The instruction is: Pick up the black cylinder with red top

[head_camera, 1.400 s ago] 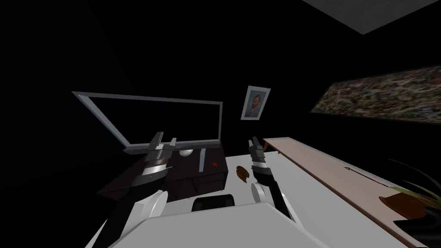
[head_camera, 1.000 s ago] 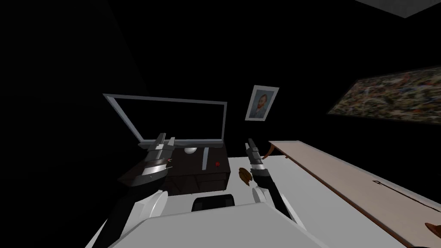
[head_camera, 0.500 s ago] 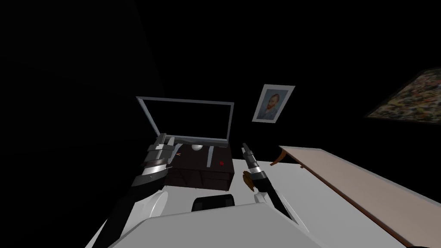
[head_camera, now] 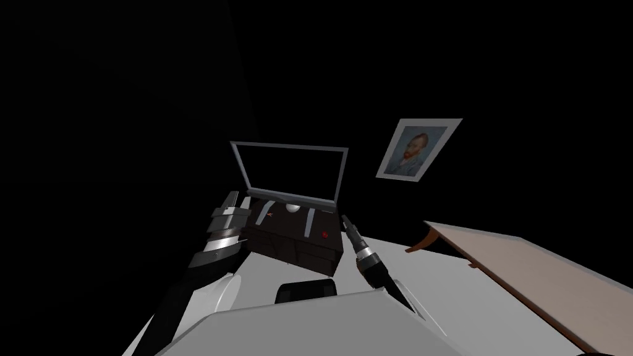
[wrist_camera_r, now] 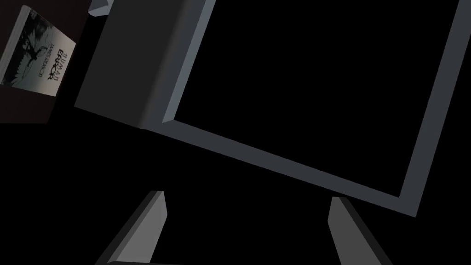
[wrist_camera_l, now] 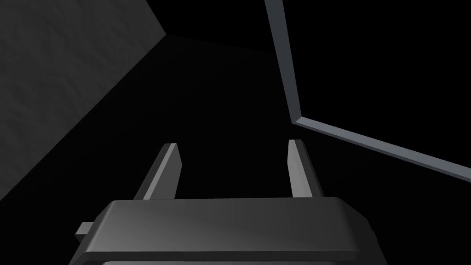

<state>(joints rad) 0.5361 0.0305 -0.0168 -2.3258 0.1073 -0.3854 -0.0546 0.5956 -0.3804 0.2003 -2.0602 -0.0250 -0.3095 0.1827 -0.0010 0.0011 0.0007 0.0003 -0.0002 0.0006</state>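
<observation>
The small black cylinder with a red top point(head_camera: 324, 234) stands on the right part of a dark low cabinet point(head_camera: 290, 244), in front of a grey-framed black screen point(head_camera: 290, 173). My left gripper point(head_camera: 232, 199) hovers at the cabinet's left end, open and empty, as its wrist view point(wrist_camera_l: 232, 156) confirms, with the screen's frame point(wrist_camera_l: 294, 92) beyond it. My right gripper point(head_camera: 344, 219) is just right of the cylinder, above the cabinet's right edge. In its wrist view the right gripper point(wrist_camera_r: 246, 207) is open, facing the screen's frame point(wrist_camera_r: 285, 161).
A white ball point(head_camera: 292, 209) and two grey bars point(head_camera: 309, 222) lie on the cabinet top. A portrait point(head_camera: 414, 149) hangs on the dark wall. A long wooden table point(head_camera: 525, 272) stands at the right. A book point(wrist_camera_r: 39, 69) lies beside the screen's base.
My view has swung left: the cabinet, screen and portrait have slid right in the picture, and the wall painting and plant have left it. My left gripper keeps its pose, while my right one has moved inward and turned; both are open.
</observation>
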